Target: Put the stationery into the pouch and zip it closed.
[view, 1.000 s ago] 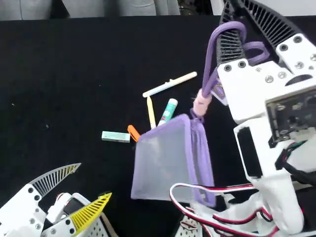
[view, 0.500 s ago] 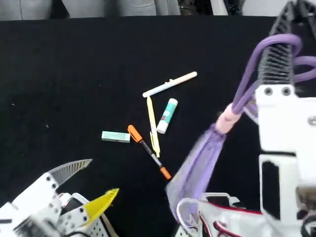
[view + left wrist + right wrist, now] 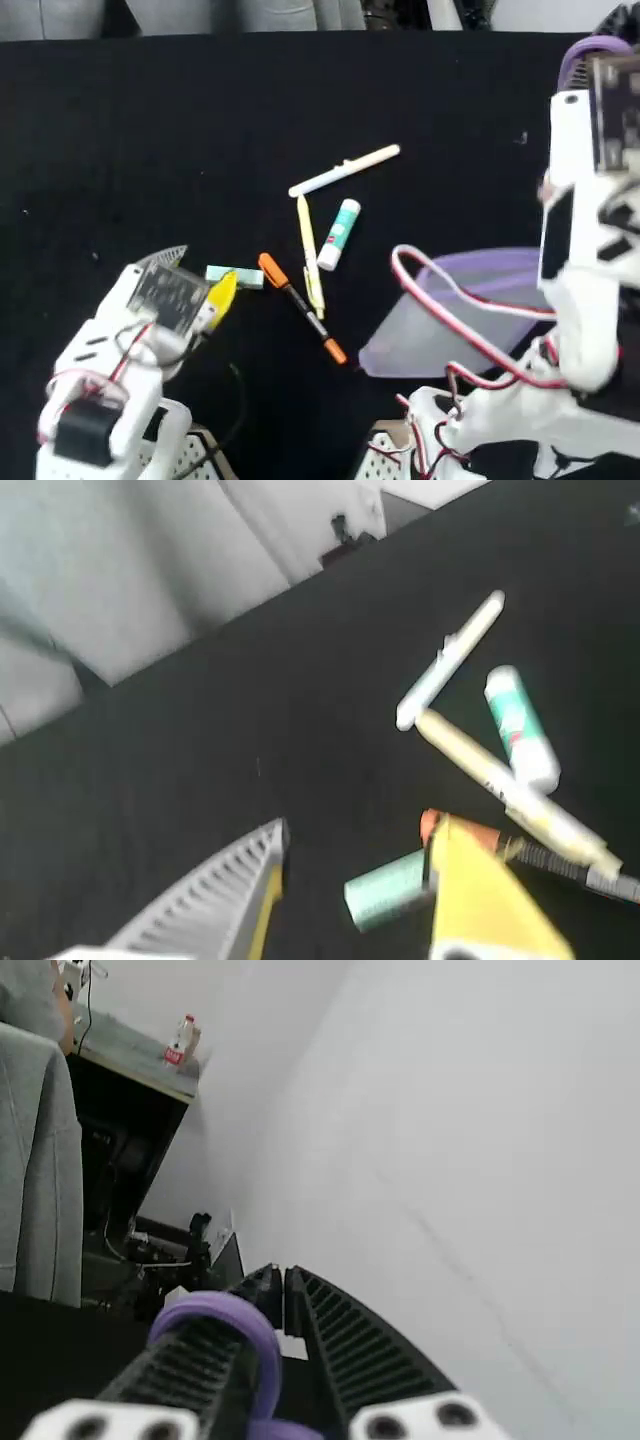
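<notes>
The surface (image 3: 150, 130) is black. The pouch (image 3: 470, 310) is pale lilac and half see-through, its strap (image 3: 225, 1325) a deeper purple. At twelve o'clock of the scatter lies a cream pen (image 3: 345, 170). Below it are a yellow pen (image 3: 308, 250), a white-and-green glue stick (image 3: 339, 234), a mint eraser (image 3: 240, 277) and an orange marker (image 3: 300, 305) with what looks like a dark barrel. The left tool (image 3: 360, 830) has one yellow finger and one grey ribbed one. The right tool (image 3: 283, 1275) is black and ribbed.

From here the counter (image 3: 150, 120) reads as matt black. The pouch (image 3: 440, 335) looks like thin, translucent lilac cloth with a soft sheen. The glue stick (image 3: 338, 234) is smooth, glossy plastic. My left claw (image 3: 200, 272) is ribbed, matt plastic.
</notes>
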`<state>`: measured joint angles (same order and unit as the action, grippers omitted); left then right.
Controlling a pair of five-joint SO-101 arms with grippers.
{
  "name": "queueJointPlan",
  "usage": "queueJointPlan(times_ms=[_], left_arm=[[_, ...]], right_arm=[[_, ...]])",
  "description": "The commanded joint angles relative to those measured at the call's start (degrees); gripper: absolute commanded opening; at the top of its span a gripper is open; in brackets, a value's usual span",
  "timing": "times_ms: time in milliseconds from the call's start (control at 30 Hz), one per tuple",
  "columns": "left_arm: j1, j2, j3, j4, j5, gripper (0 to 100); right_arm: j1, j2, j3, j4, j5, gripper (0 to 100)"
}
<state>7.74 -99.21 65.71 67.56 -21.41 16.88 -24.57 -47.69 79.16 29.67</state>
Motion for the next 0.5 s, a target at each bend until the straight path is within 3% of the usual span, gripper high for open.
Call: queueJointPlan(times_ms=[0, 100, 267, 467], left_arm=[[-1.1, 0.0, 6.7, -6.4, 0.7, 24], [-0.9, 0.0, 10.0, -8.0, -2.3, 24], [-0.8, 0.5, 11.2, -9.5, -23.2, 24], [-0.8, 1.3, 12.9, -9.5, -41.7, 23]], right_arm=[[1.1, -1.0, 2.8, 0.1, -0.1, 1.1], [1.1, -1.0, 2.8, 0.2, -0.1, 1.1], [1.1, -1.1, 2.8, 0.4, -0.1, 1.1], [1.1, -1.4, 2.2, 4.9, -0.1, 1.1]])
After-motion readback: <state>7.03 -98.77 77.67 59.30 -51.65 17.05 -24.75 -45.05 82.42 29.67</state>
